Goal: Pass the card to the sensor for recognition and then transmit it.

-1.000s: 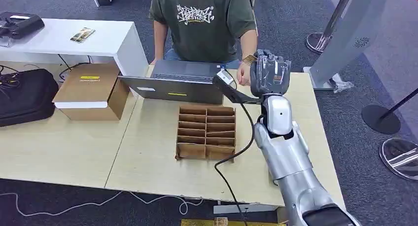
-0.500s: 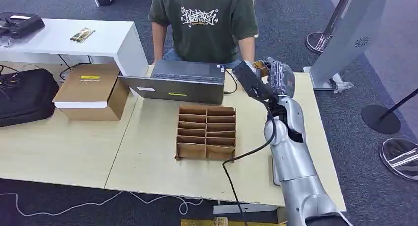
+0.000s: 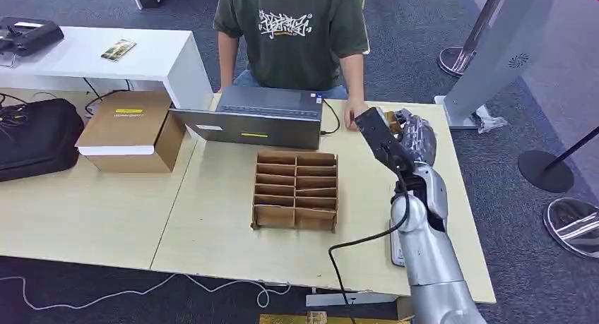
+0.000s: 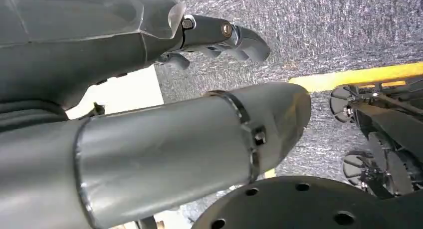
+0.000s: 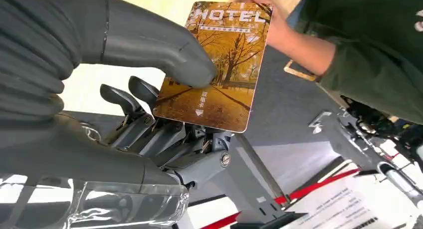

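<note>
Head view high above table (image 3: 212,218), wrist views close behind hands

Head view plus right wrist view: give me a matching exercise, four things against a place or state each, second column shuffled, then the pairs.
Things:
1. hotel card
2. laptop
3. divided cardboard tray
4. person's hand

Places or states:
A. on the table between the laptop and the robot
B. on the table beside the laptop
C. pinched by the right robot hand
D. at the table's far side, in front of the person

Pairs: 1-C, 2-D, 3-A, 4-B
</note>
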### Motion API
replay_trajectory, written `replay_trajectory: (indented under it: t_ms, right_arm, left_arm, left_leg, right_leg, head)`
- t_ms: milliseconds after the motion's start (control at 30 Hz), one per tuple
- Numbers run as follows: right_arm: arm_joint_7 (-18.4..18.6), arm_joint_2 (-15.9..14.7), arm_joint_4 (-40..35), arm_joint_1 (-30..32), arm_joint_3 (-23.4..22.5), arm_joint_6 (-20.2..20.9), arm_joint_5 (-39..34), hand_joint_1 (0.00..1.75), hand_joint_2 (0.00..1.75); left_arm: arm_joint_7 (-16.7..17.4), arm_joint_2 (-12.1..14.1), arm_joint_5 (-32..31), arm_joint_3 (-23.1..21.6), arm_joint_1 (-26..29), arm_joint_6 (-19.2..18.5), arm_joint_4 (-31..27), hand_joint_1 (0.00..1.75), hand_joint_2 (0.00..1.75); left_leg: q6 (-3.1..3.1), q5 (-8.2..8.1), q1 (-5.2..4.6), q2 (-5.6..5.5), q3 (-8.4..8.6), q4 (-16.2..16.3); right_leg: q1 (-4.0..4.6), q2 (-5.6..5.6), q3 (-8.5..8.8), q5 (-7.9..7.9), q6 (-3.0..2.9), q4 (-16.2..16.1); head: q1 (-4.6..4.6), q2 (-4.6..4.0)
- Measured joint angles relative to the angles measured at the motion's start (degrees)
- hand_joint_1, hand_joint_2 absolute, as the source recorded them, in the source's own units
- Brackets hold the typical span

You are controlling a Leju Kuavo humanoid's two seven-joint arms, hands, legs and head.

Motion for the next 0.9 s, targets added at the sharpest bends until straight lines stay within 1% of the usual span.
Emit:
replay_trajectory:
  t_ms: [500, 900]
  right_arm:
    - [1.71, -1.09, -2.14, 6.63, -4.62, -0.24, 0.77, 1.75, 1.75]
    - [3.0, -2.14, -3.78, 11.95, -9.91, -0.07, 2.45, 1.75, 1.75]
  left_arm:
    - [0.04, -1.03, -1.79, 2.53, -0.09, -0.5, -1.46, 0.0, 0.0]
    - [-0.04, -1.22, -3.37, 3.72, -0.1, -0.5, -1.9, 0.0, 0.0]
  left_leg:
    - [-0.02, -0.03, 0.0, 0.02, 0.02, 0.0]
    - [0.0, -0.04, -0.01, -0.03, -0.01, 0.0]
  right_leg:
    - [0.0, 0.02, 0.0, -0.02, 0.03, -0.01]
    - [0.0, -0.03, 0.02, -0.04, 0.04, -0.02]
  head:
    - [-0.02, 0.0]
    - [0.0, 0.0]
